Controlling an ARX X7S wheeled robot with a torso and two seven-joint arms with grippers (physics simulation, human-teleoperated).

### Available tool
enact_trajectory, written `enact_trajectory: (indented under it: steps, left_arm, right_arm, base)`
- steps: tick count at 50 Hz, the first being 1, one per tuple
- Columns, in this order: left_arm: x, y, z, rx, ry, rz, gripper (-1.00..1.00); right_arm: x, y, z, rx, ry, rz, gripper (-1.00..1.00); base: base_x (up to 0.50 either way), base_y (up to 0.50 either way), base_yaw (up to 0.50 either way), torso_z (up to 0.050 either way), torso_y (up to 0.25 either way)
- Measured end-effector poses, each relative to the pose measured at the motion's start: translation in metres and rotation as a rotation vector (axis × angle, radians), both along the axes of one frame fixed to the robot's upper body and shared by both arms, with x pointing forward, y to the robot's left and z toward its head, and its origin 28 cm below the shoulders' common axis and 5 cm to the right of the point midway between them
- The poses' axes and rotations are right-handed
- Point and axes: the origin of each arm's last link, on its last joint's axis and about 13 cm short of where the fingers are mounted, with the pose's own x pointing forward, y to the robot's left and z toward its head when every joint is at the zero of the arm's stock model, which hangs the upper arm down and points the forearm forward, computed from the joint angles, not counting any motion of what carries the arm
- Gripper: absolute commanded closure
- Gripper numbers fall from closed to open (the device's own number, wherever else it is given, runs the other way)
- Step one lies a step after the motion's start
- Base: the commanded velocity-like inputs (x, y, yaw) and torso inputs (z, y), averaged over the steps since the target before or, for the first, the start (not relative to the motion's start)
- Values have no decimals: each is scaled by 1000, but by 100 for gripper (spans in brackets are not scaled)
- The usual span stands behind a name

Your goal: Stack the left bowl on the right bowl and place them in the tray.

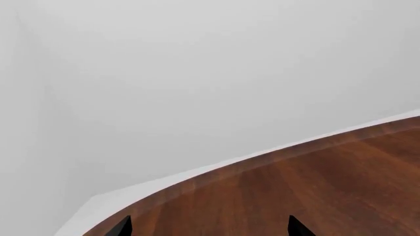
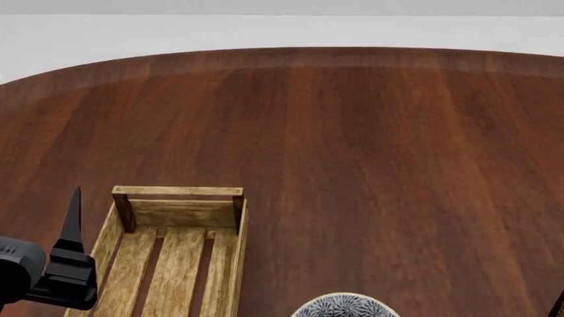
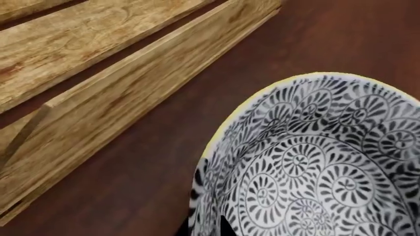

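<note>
Your bench (image 2: 352,132) is dark reddish wood with a rounded edge and a smooth grain. The tray (image 2: 176,244) is a light-wood crate with a slatted bottom, low plank sides and darker corner posts; it sits near you, left of centre. Just beside it, to the right, lies a bowl (image 3: 315,162), white with black spiral fern patterning and a thin yellow rim. Your left pincer (image 1: 208,228) stands open over bare bench, beside the tray's left side. Your right pincer is at the bowl; I cannot tell its state.
</note>
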Motion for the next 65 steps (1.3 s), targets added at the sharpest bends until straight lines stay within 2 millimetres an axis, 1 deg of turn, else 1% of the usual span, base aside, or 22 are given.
enact_trajectory:
  steps: [5,11,39,54,65]
  left_arm:
    - [0,0,0,0,0,0,-100]
    - [-1,0,0,0,-1,1,-100]
    - [0,-1,4,1,-10,-4,-100]
    - [-1,-1,4,-3,-18,-5,-100]
    - [-2,0,4,-5,-23,-4,-100]
  right_arm:
    - [-1,-2,4,-15,-23,-7,100]
    - [-6,0,12,-4,-25,4,100]
    - [-23,-5,63,6,-130,3,100]
    - [-32,-16,79,-26,-167,-42,100]
    - [-33,-27,85,-73,-195,-104,100]
  base:
    - [0,0,0,0,0]
    - [0,0,0,0,0]
    - [0,0,0,0,0]
    - [0,0,0,0,0]
    - [0,0,0,0,0]
